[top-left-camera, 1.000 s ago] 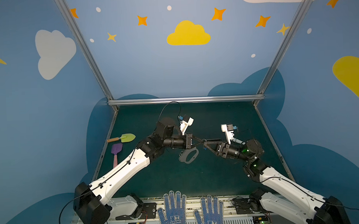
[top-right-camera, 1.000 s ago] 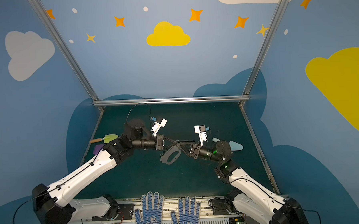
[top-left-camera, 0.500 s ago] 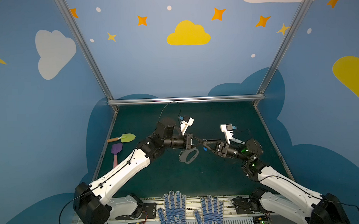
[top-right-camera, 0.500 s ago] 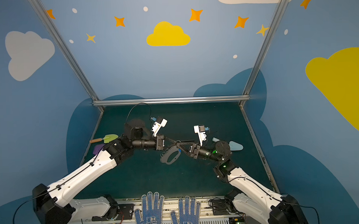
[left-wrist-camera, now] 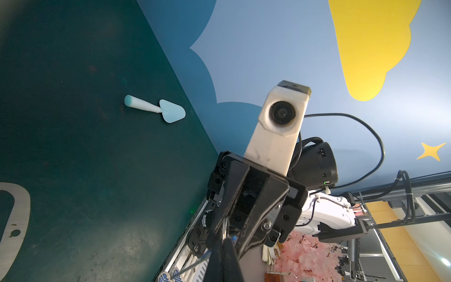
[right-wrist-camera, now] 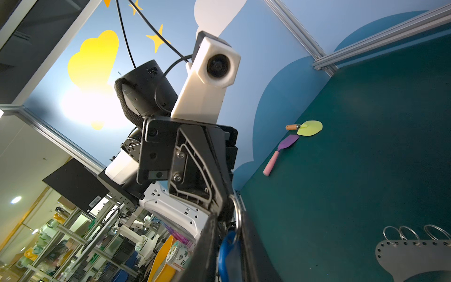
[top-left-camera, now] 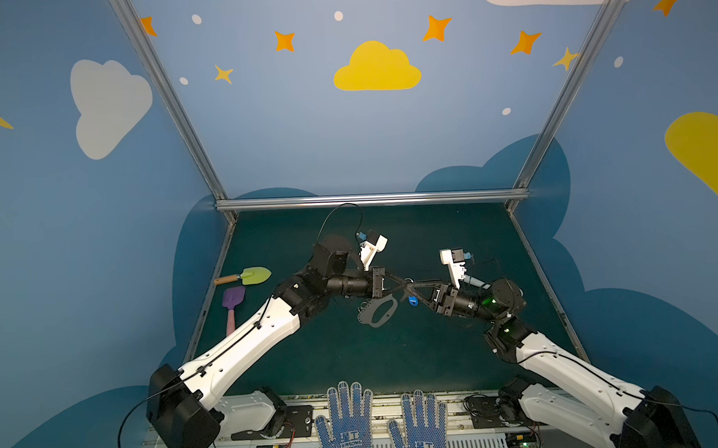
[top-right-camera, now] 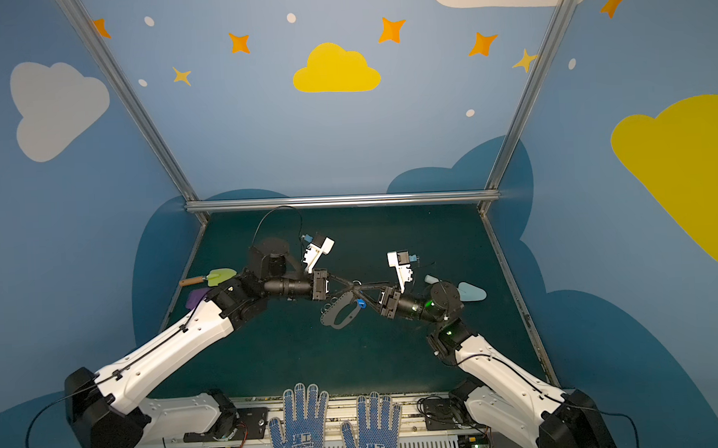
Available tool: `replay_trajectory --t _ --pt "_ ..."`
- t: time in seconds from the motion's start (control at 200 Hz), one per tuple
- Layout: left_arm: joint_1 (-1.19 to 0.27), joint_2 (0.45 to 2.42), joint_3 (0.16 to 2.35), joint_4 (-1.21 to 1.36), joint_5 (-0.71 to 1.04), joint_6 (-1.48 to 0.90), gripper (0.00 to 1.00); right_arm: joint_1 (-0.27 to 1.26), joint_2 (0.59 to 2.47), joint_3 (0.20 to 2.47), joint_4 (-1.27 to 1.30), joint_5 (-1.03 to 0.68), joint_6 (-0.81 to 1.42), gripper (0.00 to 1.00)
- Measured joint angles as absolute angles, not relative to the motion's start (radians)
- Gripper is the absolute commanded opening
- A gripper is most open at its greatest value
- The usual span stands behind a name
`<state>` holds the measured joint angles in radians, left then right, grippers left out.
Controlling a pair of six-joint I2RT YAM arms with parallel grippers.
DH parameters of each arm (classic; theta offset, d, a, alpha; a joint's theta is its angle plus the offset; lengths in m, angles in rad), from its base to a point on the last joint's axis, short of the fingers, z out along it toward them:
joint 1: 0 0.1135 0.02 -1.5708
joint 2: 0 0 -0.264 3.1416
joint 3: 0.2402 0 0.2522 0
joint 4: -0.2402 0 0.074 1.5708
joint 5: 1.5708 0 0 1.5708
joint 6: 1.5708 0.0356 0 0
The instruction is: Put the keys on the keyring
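Left pincer [top-left-camera: 401, 282] is clamped shut on the keys [right-wrist-camera: 227, 254] by their wire loop, up in the air with the blue tag dangling. The right pincer [top-left-camera: 415, 286] has fingers either side of that tag, can't tell if it's gripping. Looks like a mid-air regrip to me. The keyring [right-wrist-camera: 412, 256] seems to lie on the mat [top-left-camera: 355, 358] just below. Next it needs a firm second hold, then lining the loop up with one of the plate's wire rings [right-wrist-camera: 402, 233]. The silver key itself is buried between fingers, and the plate's cut off in both wrist views.
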<state>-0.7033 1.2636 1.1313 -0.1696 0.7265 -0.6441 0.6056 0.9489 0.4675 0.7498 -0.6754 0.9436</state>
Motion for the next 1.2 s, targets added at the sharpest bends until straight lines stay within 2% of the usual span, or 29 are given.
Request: replay_trajectory --t 0.621,0.846,0.956,1.142,1.202 --pt "-0.703 1.261 1.131 -0.184 0.721 -0.640 0.04 0.603 0.937 0.459 0.720 -0.687 0.937 0.13" --pt "-0.703 1.261 1.131 -0.186 0.717 -0.628 0.04 0.597 0.932 0.460 0.713 -0.695 0.940 0.00" --pt "-0.703 1.261 1.131 -0.193 0.717 -0.625 0.04 0.597 0.931 0.460 0.702 -0.698 0.938 0.00" --pt "-0.700 1.250 1.131 -0.195 0.712 -0.636 0.31 0.597 0.945 0.460 0.690 -0.709 0.938 0.00" --pt "-0.692 1.237 1.131 -0.192 0.702 -0.640 0.33 0.597 0.955 0.460 0.692 -0.717 0.939 0.00"
